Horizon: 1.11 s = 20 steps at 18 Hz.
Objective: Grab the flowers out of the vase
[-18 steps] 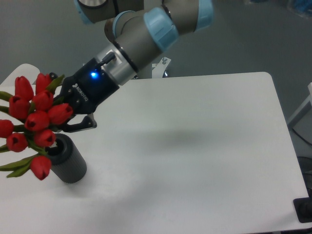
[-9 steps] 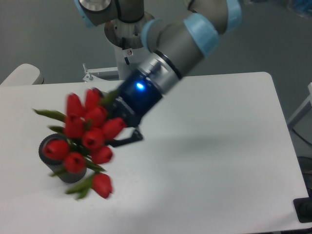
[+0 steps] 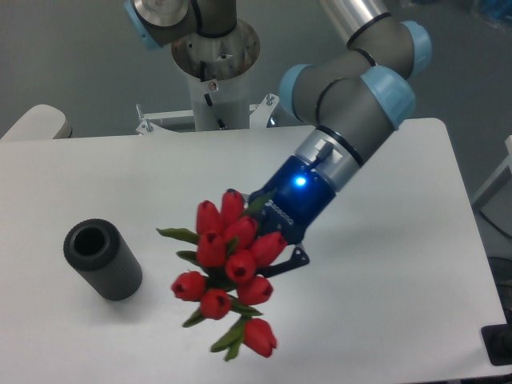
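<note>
I see my gripper with its fingers closed around the flowers, the bunch held clear above the white counter. The buds fan out just beyond the fingers. The vase stands upright on the counter, well apart from the fingers.

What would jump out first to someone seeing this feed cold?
The bunch of red flowers near the middle of the white table, held up by the end effector, which is closed on them with a blue light glowing on its body. To the left stands the dark vase, its hole empty and well apart from the flowers.
</note>
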Tool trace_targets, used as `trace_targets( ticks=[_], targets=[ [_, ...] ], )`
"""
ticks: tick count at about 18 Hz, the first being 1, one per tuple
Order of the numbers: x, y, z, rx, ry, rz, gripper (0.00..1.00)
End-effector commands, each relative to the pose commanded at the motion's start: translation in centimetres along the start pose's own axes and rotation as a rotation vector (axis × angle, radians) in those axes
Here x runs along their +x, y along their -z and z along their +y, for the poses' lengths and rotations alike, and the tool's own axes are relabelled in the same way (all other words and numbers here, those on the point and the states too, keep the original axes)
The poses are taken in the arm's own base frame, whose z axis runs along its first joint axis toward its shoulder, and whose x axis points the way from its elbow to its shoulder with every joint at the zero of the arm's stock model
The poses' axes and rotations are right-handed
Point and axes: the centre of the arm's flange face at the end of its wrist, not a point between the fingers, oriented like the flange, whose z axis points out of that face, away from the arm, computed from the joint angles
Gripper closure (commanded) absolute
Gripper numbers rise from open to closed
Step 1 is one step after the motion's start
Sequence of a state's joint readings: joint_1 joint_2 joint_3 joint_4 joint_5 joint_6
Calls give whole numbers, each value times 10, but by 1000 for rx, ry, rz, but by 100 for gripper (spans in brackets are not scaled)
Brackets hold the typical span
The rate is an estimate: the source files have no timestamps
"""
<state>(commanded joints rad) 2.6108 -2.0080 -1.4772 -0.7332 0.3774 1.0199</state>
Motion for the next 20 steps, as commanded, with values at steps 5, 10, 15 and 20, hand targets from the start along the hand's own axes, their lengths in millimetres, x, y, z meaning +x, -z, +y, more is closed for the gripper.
trace_targets(
  ticks=[5, 10, 15, 20],
  targets=[
    [-3, 9, 23, -8, -66, -9, 67],
    [-8, 20, 36, -12, -65, -26, 67],
    [-8, 24, 39, -13, -75, -31, 67],
    [-10, 28, 39, -12, -75, -37, 67]
  ],
)
